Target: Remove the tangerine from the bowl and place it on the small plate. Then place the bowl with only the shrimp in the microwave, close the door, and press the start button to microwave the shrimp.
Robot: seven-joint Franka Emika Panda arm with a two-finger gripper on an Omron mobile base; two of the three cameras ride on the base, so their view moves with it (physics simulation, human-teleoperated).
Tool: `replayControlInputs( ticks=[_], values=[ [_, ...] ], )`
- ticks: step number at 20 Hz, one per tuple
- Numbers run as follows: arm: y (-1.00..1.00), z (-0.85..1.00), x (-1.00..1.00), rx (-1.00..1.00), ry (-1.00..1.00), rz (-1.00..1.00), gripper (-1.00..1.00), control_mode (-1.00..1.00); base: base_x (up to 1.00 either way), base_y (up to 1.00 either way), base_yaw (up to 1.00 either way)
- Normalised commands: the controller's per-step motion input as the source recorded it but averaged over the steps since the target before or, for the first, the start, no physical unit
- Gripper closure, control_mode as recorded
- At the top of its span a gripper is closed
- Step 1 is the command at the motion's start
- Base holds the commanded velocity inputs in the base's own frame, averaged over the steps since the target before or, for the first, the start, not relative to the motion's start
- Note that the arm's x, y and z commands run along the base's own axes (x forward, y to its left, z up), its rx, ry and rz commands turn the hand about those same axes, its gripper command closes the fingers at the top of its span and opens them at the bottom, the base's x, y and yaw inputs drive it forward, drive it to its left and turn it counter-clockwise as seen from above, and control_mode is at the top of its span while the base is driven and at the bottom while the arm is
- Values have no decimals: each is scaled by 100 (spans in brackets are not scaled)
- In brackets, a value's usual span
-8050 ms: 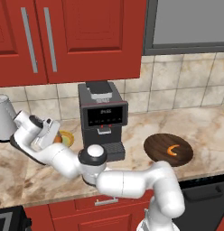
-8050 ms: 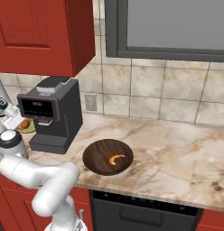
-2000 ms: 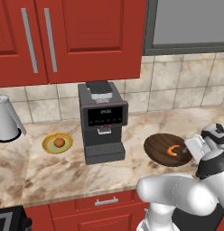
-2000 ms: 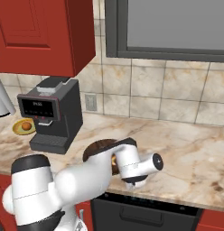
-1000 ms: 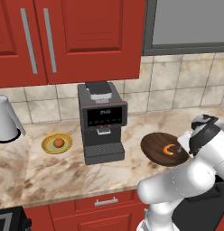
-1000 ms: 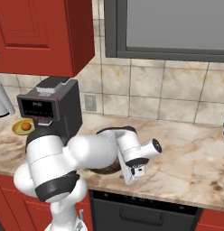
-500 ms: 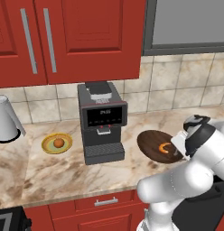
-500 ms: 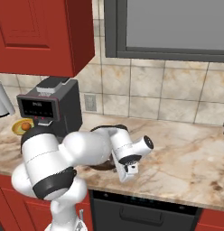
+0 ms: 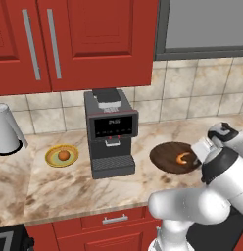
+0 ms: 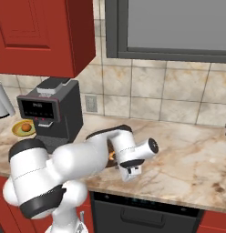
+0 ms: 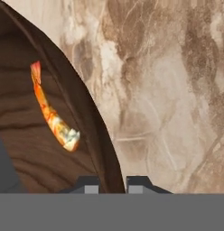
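Note:
The dark wooden bowl (image 9: 165,159) lies on the counter right of the coffee machine, with the curved orange shrimp (image 9: 182,158) inside it. My gripper (image 9: 199,155) is at the bowl's right rim. In the hand view the bowl's rim (image 11: 86,117) runs down between my two fingertips, so the gripper (image 11: 113,182) is shut on it, and the shrimp (image 11: 53,118) lies just inside. The tangerine (image 9: 63,155) rests on the small plate (image 9: 51,159) left of the coffee machine. The microwave (image 9: 202,24) hangs above at the upper right.
A black coffee machine (image 9: 111,132) stands between plate and bowl. A white kettle (image 9: 7,130) is at the far left. Red cabinets (image 9: 69,39) hang above. Bare marble counter (image 10: 187,154) stretches right of the bowl, with an oven front (image 10: 146,214) below.
The jaws have closed on the bowl's right rim. The hand has moved a little up and rightward with the bowl.

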Motion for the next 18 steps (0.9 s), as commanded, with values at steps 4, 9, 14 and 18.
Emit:
replayControlInputs(
  ticks=[4,9,14,18],
  values=[
    [-1,0,-3,0,-6,0,100,-100,0,0,0],
    [-1,48,-8,0,-20,0,100,-100,0,0,0],
    [0,93,-43,0,-30,0,100,-100,0,0,0],
    [0,98,-77,-1,-22,0,100,-100,0,0,0]
  ],
)
